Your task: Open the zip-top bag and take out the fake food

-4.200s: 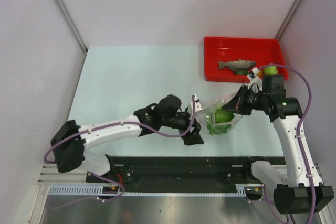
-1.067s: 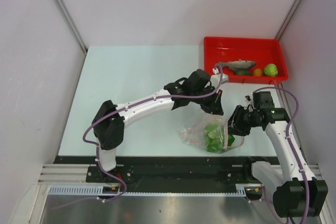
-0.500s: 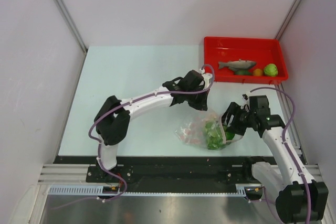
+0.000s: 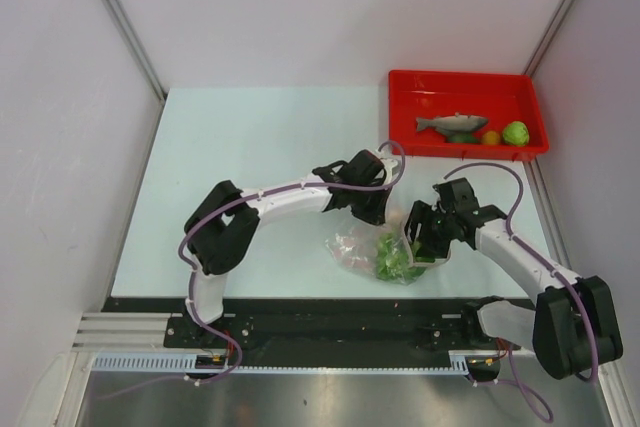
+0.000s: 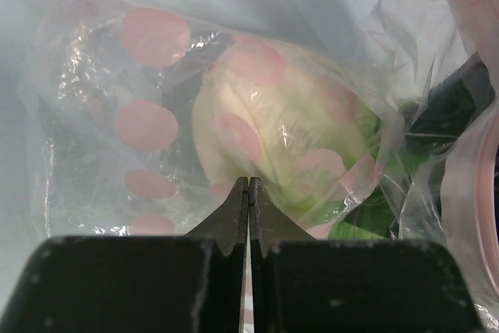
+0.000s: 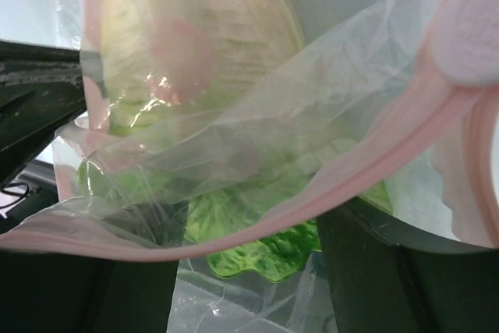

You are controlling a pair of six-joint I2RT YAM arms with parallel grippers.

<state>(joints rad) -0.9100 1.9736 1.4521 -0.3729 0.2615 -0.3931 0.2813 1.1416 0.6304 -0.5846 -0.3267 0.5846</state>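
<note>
Lettuce piece (image 4: 396, 263) lies inside the zip-top bag (image 4: 356, 247) on the surface (image 4: 250, 147). The bag's mouth is turned to 3 o'clock, where the nearer right pincer (image 4: 415, 239) stands spread. The left pincer (image 5: 248, 193), pressed together, hovers at the bag's 12 o'clock.

The left gripper (image 4: 386, 213) is drawn back from the red tray (image 4: 400, 142) to the 12 o'clock edge of the zip-top bag (image 4: 362, 250). The right gripper (image 4: 418, 237) is brought in against the bag's 3 o'clock side. The bag is shifted slightly toward 9 o'clock.
</note>
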